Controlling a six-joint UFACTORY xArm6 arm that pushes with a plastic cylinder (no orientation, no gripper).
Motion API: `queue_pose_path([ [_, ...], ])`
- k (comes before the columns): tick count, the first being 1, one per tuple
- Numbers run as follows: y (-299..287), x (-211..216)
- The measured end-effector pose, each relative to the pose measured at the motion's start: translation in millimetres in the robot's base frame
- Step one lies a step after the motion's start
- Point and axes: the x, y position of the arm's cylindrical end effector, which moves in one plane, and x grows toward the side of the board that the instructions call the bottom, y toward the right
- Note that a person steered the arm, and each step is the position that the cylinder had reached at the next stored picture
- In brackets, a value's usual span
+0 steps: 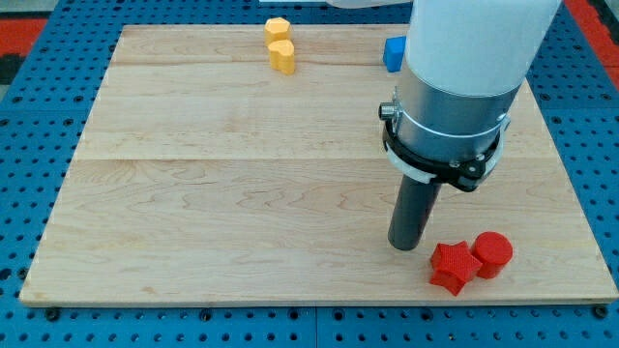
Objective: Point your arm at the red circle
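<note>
Red star block (454, 267), one: nearest the view's bottom, on the wooden board (232, 184). Red circle (492, 254), one: touching the star's right side. My tip (404, 246): just left of the star, apart from it; it has no pincer. Yellow blocks (280, 44), two, touching: far upper left of the star. Blue block (394, 54), one: far above the star, partly hidden.

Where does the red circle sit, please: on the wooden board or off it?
On: the red circle rests wholly on the wooden board, touching the red star.
</note>
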Motion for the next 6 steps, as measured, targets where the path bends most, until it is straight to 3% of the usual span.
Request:
queue_pose_path([
  [3, -14.3, -15.0],
  [5, 8.4, -77.6],
  [6, 44.1, -78.7],
])
